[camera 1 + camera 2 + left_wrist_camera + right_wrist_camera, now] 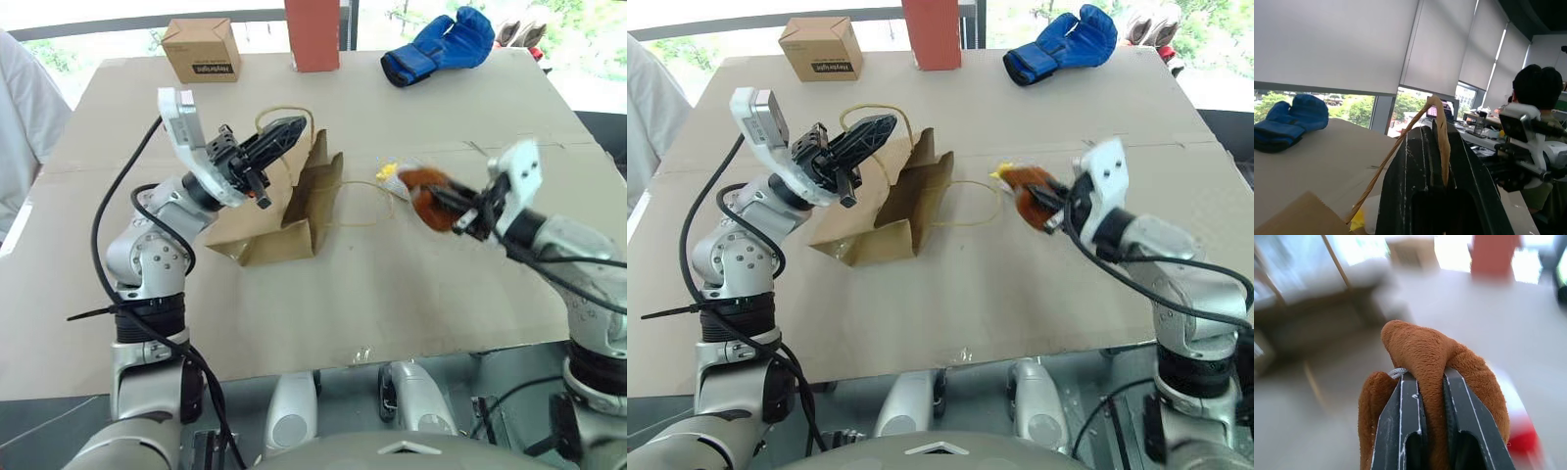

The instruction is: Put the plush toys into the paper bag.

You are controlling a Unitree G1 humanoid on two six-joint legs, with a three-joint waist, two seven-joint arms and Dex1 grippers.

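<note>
Pinching a fold of the orange-brown plush toy (pixel 1425 362), your right gripper (pixel 460 208) has squashed it only there; it's soft and light. Your left gripper (pixel 279 132) clamps the paper bag (pixel 294 211)'s handle (pixel 1400 142), bag lying on the table.

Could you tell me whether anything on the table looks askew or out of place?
The paper bag is crumpled and tipped on its side rather than standing, with one handle pinched by the left gripper. Nothing looks spilled.
</note>
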